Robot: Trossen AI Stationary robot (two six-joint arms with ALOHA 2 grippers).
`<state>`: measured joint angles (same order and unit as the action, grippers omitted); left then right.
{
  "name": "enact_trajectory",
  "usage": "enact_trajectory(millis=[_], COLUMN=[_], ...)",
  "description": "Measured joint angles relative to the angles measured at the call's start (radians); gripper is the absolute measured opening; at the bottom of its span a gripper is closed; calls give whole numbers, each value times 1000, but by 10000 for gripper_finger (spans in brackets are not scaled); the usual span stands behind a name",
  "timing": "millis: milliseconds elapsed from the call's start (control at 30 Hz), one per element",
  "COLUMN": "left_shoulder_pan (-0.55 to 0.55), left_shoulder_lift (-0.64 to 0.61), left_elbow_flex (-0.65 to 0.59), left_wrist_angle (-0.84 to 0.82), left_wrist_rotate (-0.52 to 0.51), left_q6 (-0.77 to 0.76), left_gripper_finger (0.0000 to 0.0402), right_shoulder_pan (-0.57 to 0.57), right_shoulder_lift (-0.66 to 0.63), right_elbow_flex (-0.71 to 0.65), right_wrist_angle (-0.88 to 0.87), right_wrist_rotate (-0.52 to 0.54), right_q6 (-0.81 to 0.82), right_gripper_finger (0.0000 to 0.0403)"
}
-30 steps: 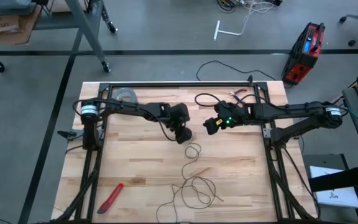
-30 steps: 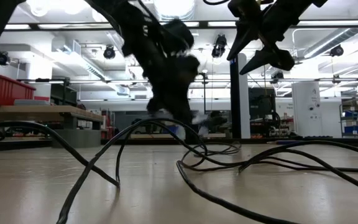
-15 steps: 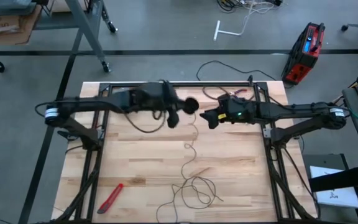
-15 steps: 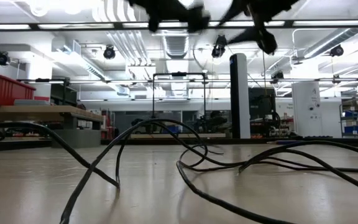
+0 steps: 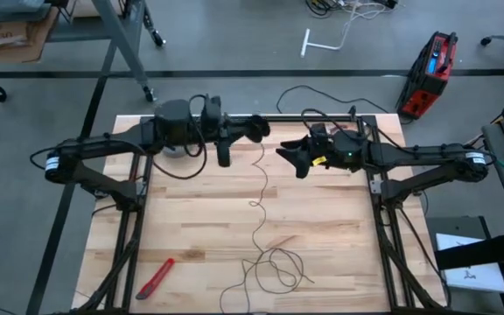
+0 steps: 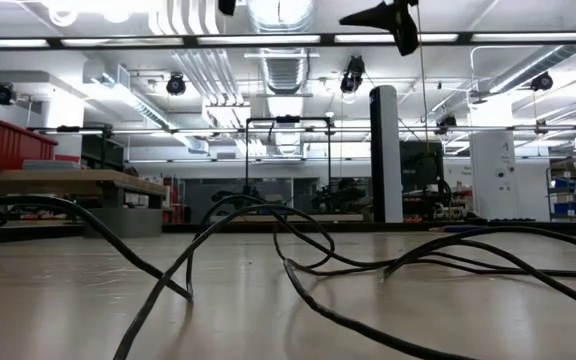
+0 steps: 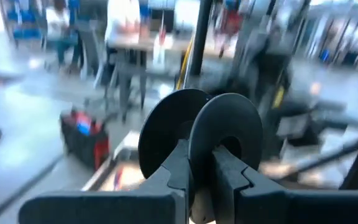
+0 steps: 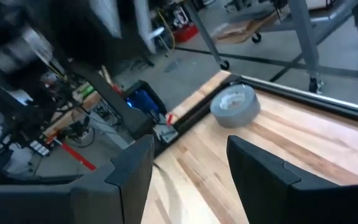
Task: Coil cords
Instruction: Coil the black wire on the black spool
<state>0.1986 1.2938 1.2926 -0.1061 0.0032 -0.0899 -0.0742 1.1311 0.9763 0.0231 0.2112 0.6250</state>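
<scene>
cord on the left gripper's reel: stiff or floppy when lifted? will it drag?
Probably floppy: the cord hangs from the reel in the left gripper and wiggles down to loose loops on the table. Likely light; lifted loops should slide, though overlapping ones may snag.

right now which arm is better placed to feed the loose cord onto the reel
Right. The left pincer is shut on the reel, held high; the right pincer is open beside the cord hanging below it.
</scene>
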Motion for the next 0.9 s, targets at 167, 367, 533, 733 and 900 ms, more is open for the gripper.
enact_trajectory(millis=[167, 367, 533, 733, 900], left_shoulder_pan=[1, -3, -20, -87, -125], left_shoulder_lift=[0, 0, 0, 0, 2], left_elbow_flex=[0, 0, 1, 40, 102], left_wrist_angle=[-297, -578, -637, -644, -658], left_wrist_rotate=[-45, -48, -164, -431, -490], left_q6=[-16, 63, 162, 283, 399], left_gripper_finger=[22, 22, 22, 22, 22], right_shoulder_pan=[0, 0, 4, 12, 11], right_shoulder_lift=[0, 46, 142, 271, 368], right_elbow_flex=[42, 120, 211, 342, 472], right_wrist_angle=[-52, -208, -295, -339, -432], right_wrist_rotate=[0, -1, -36, -33, -12], right_q6=[-2, -19, -88, -248, -363], right_gripper_finger=[199, 199, 199, 199, 199])
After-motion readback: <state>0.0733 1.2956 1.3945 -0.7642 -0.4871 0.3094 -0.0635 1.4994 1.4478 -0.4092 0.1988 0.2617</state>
